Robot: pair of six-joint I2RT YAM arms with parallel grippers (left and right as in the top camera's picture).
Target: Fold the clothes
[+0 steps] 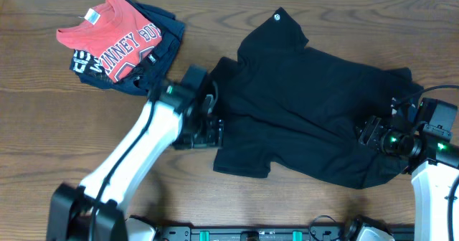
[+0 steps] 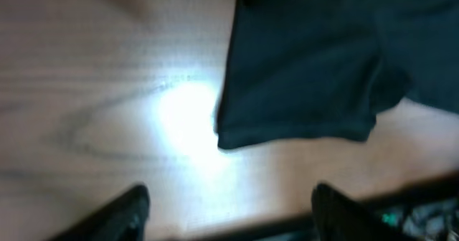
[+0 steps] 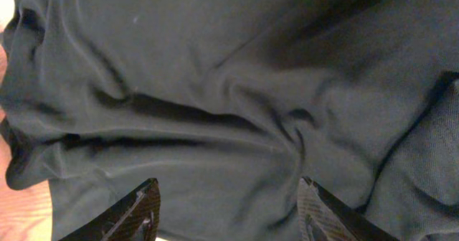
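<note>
**Desk:** Where's the black T-shirt [image 1: 308,105]?

**Field:** Lying rumpled across the middle and right of the wooden table [image 1: 43,126]. It is unfolded, and well apart from the red shirt [image 1: 107,33] and navy garment [image 1: 161,47] heaped at the far left.

**Desk:** And the arms?

**Field:** The left gripper [image 1: 209,130] sits at the shirt's left edge, fingers spread, only bare wood between them. The right gripper [image 1: 369,135] hangs over the wrinkled right side, fingers spread too, pinching nothing.

**Desk:** Which step, then?

**Field:** By the look of it, setting up for the first fold — none is made yet. The next move likely calls for the left gripper to close on the shirt's near-left corner, then tug it out to the left to straighten it — no bunching.
</note>
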